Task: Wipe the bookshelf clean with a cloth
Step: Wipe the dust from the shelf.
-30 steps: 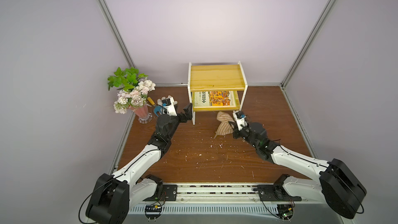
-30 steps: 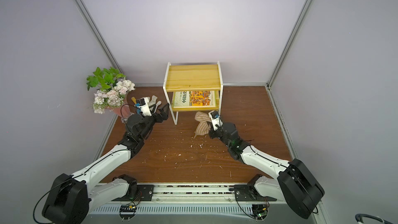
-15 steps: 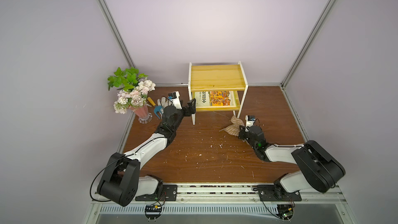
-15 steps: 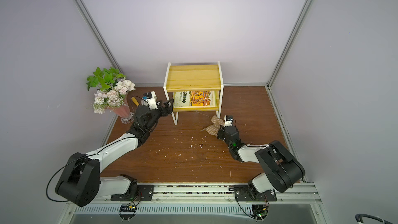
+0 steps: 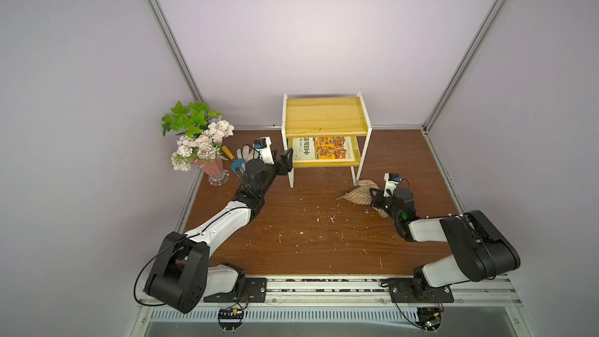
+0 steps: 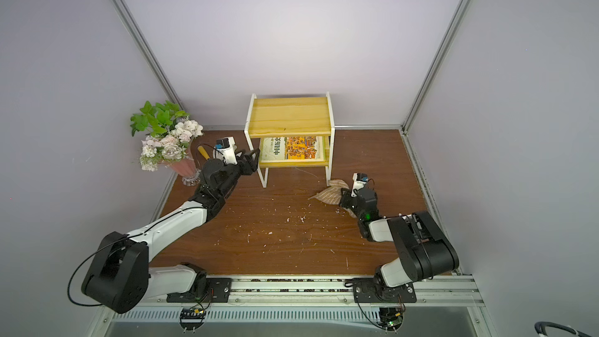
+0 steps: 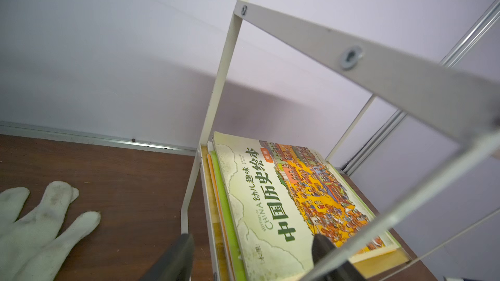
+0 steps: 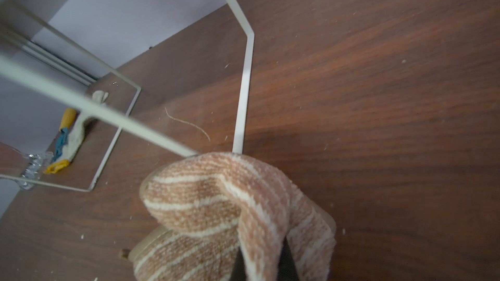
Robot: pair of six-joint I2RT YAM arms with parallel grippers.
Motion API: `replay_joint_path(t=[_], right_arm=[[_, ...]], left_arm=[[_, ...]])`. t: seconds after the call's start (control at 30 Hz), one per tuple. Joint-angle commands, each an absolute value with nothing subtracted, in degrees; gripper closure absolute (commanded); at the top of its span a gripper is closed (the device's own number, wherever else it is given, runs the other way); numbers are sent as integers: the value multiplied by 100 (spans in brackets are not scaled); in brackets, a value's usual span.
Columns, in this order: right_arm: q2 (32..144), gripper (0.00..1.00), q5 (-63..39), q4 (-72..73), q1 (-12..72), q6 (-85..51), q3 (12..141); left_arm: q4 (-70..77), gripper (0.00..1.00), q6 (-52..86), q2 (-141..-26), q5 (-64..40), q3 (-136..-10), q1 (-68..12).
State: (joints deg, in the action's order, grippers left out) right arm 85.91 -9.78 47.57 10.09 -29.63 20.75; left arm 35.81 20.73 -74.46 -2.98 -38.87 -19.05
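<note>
1. Right wrist view: the right gripper [image 8: 263,266] is clamped on a bunched fold of the cloth [image 8: 216,206], tan with pale stripes, low over the table [image 8: 378,104].
2. In both top views the cloth [image 5: 358,193] lies on the table right beside the front right leg of the bookshelf [image 5: 327,118].
3. The left gripper [image 7: 251,258] stands with its jaws apart at the shelf's front left corner. One finger is outside the lower board and the other is over a book [image 7: 297,198]. Whether either finger touches anything cannot be told.
4. The book lies flat on thinner books on the lower board. Its cover reads "HISTORY OF CHINA" beside large green characters, 中国历史.
5. The upper board is bare yellow wood.
6. The table is dark brown wood grain, sprinkled with pale crumbs [image 5: 330,218].
7. A white glove [image 7: 35,225] lies left of the shelf, and a vase of flowers [image 5: 201,144] stands in the far left corner.
8. Pale lilac walls [image 5: 324,27] close three sides, with silver posts [image 5: 168,34] at the corners.
</note>
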Motion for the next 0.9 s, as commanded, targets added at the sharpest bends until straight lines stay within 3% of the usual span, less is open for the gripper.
replay_joint_path(t=[0.0,0.2,0.27,0.4,0.57,0.63,0.73,0.87], right_arm=[[8569,100,-2560,4757,650,-3041,3148],[9522,100,-4048,5297,491,-4109,4415],[9808,100,-4675,5855,492,-4540,4185],[10334,100,-4748,6153,457,-4344,3553],[10844,100,-5112,6836,457,-5039,4179],[10844,100,-4986,6335,518,-4727,4674],[11316,100,-4256,4489,695,-3459,5766],[12777,100,-3846,3398,672,-3067,7589]], left_arm=[[3432,36,1700,-7412,-517,-4086,-1863],[3044,55,1416,-7613,-830,-4374,-1870],[3049,61,1409,-7658,-911,-4378,-1872],[3008,73,1382,-7744,-936,-4384,-1881],[2833,83,1216,-7771,-927,-4458,-1881],[2807,86,1142,-7748,-1004,-4466,-1881],[2748,93,966,-7784,-1058,-4517,-1888],[2615,100,843,-7878,-1077,-4600,-1881]])
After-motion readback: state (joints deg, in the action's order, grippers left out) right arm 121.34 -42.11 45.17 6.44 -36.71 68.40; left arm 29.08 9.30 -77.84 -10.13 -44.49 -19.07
